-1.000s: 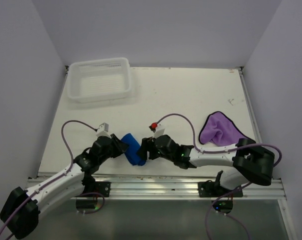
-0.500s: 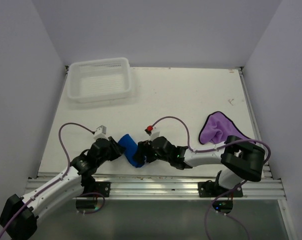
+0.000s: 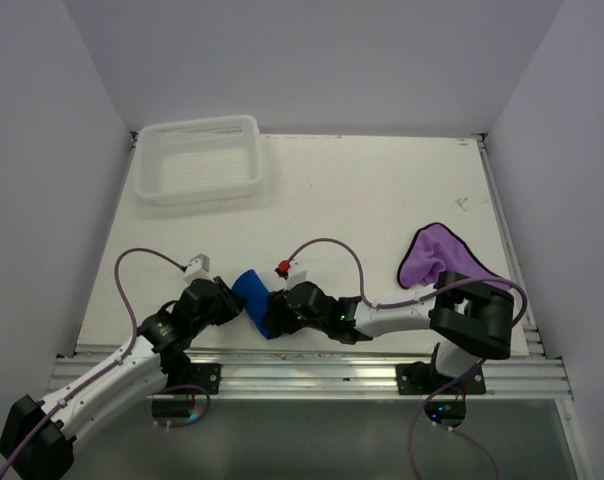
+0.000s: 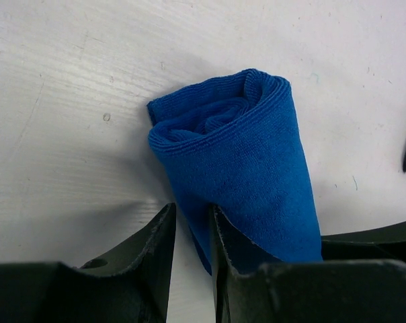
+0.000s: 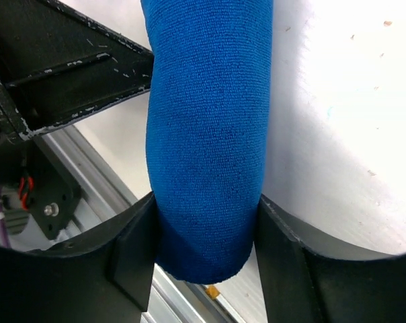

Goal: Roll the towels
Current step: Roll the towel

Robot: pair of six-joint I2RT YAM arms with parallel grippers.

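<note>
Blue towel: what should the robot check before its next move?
1. Royal blue cloth towel rolled up: ok.
2. Right gripper touching both sides of the roll: ok.
3. Left gripper pinching the roll's edge: ok.
4. Roll well back from the white table's near edge: not ok, it lies close.
5. Light purple cloth towel with a dark edge rolled: not ok, it lies crumpled.
</note>
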